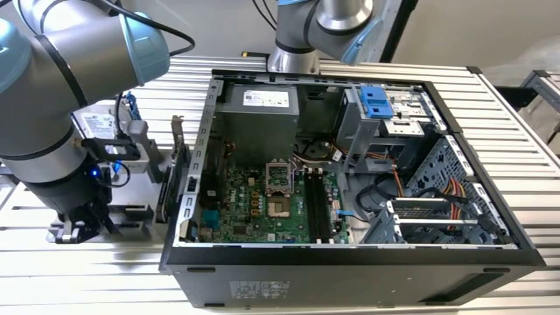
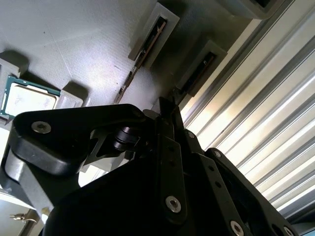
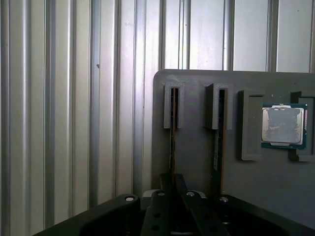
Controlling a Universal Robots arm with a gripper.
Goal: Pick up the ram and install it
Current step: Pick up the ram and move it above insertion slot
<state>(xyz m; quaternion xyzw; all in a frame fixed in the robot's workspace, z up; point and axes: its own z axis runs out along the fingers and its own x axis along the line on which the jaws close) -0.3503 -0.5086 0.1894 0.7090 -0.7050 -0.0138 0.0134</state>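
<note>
Two ram sticks stand on edge in slotted holders on a grey tray (image 3: pixel 194 147). In both wrist views my gripper (image 3: pixel 172 178) (image 2: pixel 166 105) sits over the ram (image 3: pixel 172 142) (image 2: pixel 197 71) that is farther from the processor chip. Its fingers are drawn close together, one on each side of the thin board, and the ram rests in its holder. The other ram stick (image 3: pixel 217 142) (image 2: pixel 132 71) stands parallel beside it, untouched. In the exterior view the gripper (image 1: pixel 83 230) hangs low over the tray at the exterior view's left, outside the open computer case (image 1: pixel 350 262).
A processor chip (image 3: pixel 282 125) (image 2: pixel 27 98) lies in a recess on the same tray. The case's motherboard shows dark memory slots (image 1: pixel 319 210) near its middle. An upright card (image 1: pixel 175 151) stands between tray and case. The ribbed metal table (image 3: pixel 74 123) surrounds everything.
</note>
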